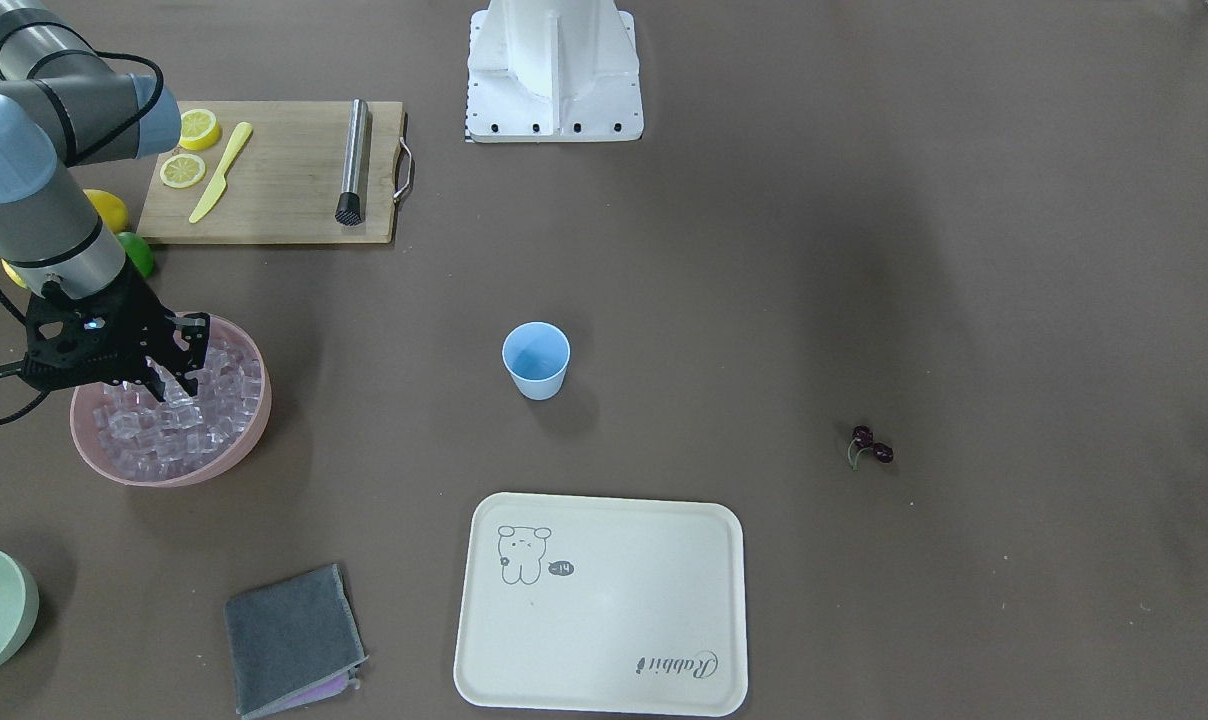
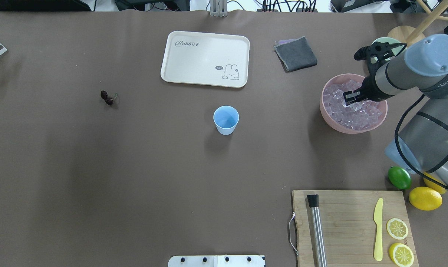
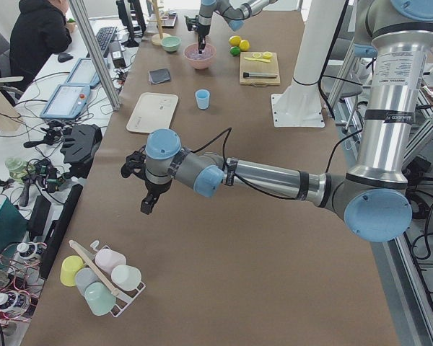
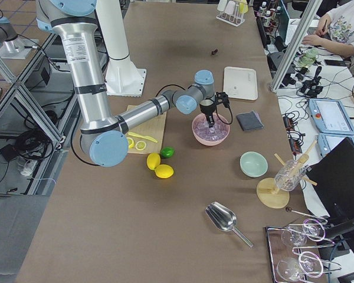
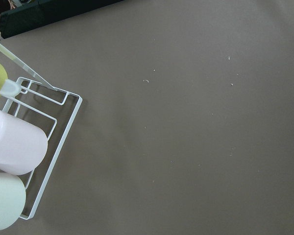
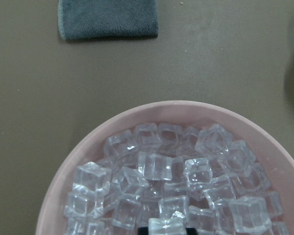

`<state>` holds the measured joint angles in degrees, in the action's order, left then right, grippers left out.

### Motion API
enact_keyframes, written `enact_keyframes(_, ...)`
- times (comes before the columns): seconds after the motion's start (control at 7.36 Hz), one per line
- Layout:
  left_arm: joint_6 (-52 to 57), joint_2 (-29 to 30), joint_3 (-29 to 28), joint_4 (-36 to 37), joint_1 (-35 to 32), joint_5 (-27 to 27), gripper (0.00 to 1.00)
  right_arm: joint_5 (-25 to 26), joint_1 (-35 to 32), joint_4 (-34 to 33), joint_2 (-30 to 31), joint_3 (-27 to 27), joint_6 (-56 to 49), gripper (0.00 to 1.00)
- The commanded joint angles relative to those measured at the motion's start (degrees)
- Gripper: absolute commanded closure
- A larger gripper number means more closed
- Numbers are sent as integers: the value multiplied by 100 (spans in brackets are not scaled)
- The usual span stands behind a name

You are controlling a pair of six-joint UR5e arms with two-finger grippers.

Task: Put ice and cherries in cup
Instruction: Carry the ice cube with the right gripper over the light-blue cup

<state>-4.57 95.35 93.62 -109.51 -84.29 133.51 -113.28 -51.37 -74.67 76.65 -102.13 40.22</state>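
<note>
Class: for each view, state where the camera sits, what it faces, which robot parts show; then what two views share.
Front-facing: across the table, facing the robot; right arm, right end effector in pink bowl.
Overhead: behind the robot, looking down; right arm.
Exterior left: table end at robot's left; left arm, left end effector near.
Exterior right: opposite end; right arm near.
Left wrist: down at racked cups; no body.
Right wrist: down into ice; little body.
Shared: front and overhead views show cup, cherries.

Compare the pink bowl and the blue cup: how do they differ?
The pink bowl is wide and shallow; the blue cup is narrow and tapering. The bowl is heaped with ice; the cup looks empty. The right tool reaches into the bowl; nothing is at the cup. Both stand upright.
</note>
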Motion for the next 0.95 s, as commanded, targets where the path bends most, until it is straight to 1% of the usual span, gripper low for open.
enact_keyframes(0.0,0,-8,25,0,0,17,2,-62,-57,-904,-882,-185,291,100)
enact_keyframes(0.14,0,-8,25,0,0,17,2,-71,65,-1431,-1488,-132,720,100)
enact_keyframes(0.27,0,1,34,0,0,17,2,-71,188,-1698,-1895,-115,1029,100)
enact_keyframes(0.41,0,10,34,0,0,17,2,-28,415,-1718,-2212,-27,1493,100)
enact_keyframes(0.54,0,10,42,0,0,17,2,34,670,-1718,-2720,339,1872,100)
enact_keyframes(0.68,0,10,34,0,0,17,2,504,1064,-1674,-2951,464,2337,100)
enact_keyframes(0.81,-9,10,60,0,-17,17,2,718,1372,-1665,-3093,570,2611,100)
